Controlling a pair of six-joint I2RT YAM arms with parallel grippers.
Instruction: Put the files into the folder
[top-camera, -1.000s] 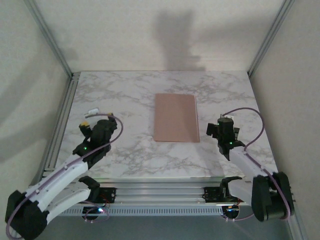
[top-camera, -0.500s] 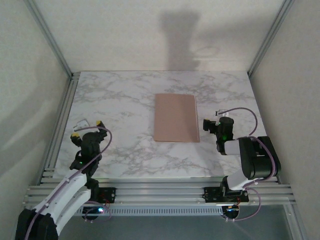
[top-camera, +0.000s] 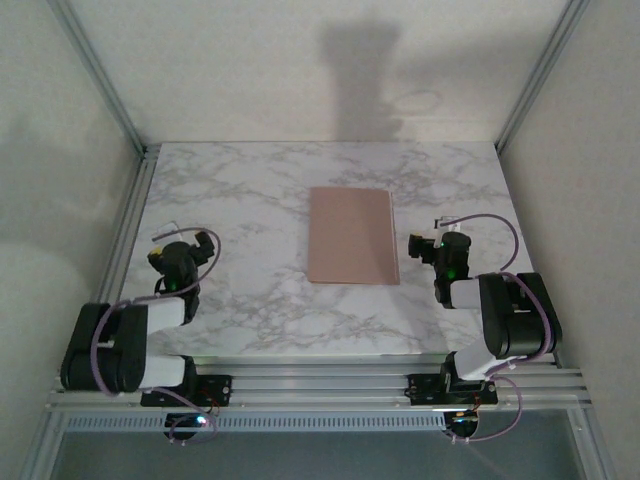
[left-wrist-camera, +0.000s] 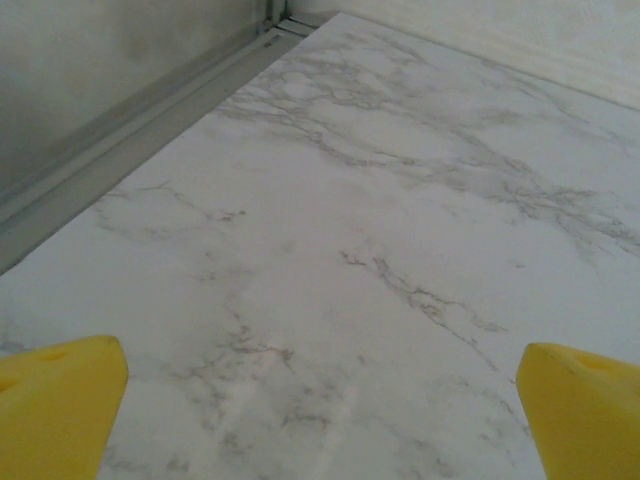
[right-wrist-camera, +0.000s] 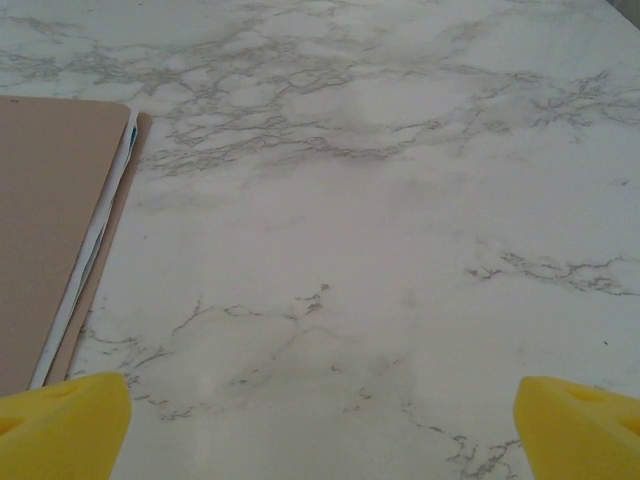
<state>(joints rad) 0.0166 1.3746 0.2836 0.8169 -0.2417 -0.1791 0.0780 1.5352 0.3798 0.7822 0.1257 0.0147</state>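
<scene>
You've got a white, grey-veined marble surface (top-camera: 250, 200) filling the cell floor. A flat pinkish-tan card folder (top-camera: 350, 235) lies closed near its middle, a touch toward 1 o'clock, long side running 12 to 6.

Right wrist view: the folder sits at 9 o'clock, and thin white paper files (right-wrist-camera: 100, 235) lie sandwiched between its two leaves. Only their edges peek out along the folder's 3 o'clock side, with a fleck of bright blue near the far corner.

Your right gripper (top-camera: 437, 243) sits low at 3 o'clock of the folder, just beside its long side and not touching. Its jaws are spread wide, with bare marble between the yellow pads (right-wrist-camera: 60, 425).

Your left gripper (top-camera: 182, 248) sits at 9 o'clock of the folder, well apart. Its jaws are also fully spread and holding nothing.
</scene>
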